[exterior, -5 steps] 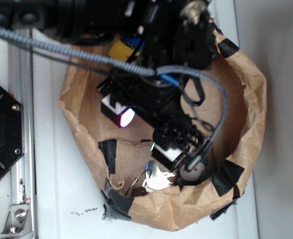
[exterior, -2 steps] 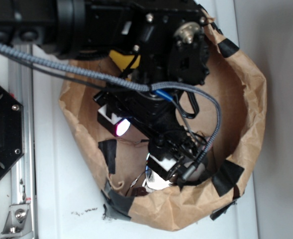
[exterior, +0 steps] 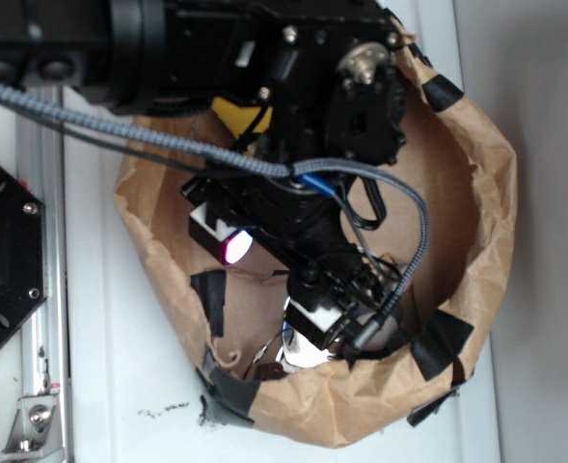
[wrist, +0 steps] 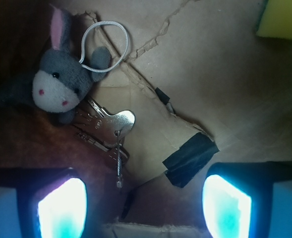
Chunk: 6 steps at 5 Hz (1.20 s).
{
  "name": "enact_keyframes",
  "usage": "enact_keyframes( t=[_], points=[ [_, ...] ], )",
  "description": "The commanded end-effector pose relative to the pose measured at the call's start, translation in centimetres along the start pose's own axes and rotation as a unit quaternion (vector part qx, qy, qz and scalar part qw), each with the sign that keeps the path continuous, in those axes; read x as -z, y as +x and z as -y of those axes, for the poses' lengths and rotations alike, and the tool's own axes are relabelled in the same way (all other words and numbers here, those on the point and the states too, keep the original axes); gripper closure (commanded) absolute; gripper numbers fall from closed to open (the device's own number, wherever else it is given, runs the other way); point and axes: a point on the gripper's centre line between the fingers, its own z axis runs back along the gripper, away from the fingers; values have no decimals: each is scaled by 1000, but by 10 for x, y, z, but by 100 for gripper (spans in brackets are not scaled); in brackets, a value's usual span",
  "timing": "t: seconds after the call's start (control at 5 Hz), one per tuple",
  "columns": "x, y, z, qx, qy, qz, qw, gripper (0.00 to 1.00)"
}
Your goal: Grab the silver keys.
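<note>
My pincer (wrist: 143, 203) hangs wide open and empty, with the silver keys (wrist: 106, 129) ahead and left of centre, nearer my left finger (wrist: 61, 208), lying diagonally.

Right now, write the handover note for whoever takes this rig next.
Hand: open, empty, fingers spread, hanging low inside the brown paper bag.
Silver keys: flat on the bag floor, touching the grey donkey plush, nearer the left finger than the middle of the gap.
Done: hand lowered into the bag above the keys.
Left: centre the hand over the keys, drop, close, lift. Probably best to keep clear of the plush and its cord loop.
</note>
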Motion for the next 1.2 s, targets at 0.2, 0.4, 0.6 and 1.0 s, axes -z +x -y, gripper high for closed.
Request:
enact_keyframes(
  t=[0.2, 0.4, 0.6, 1.0],
  points=[
    [24, -19, 7, 65, 42, 16, 997, 0],
    [30, -18, 11, 69, 45, 21, 996, 0],
    [39, -15, 17, 76, 46, 19, 996, 0],
    [53, -18, 18, 102, 40, -12, 994, 0]
  ],
)
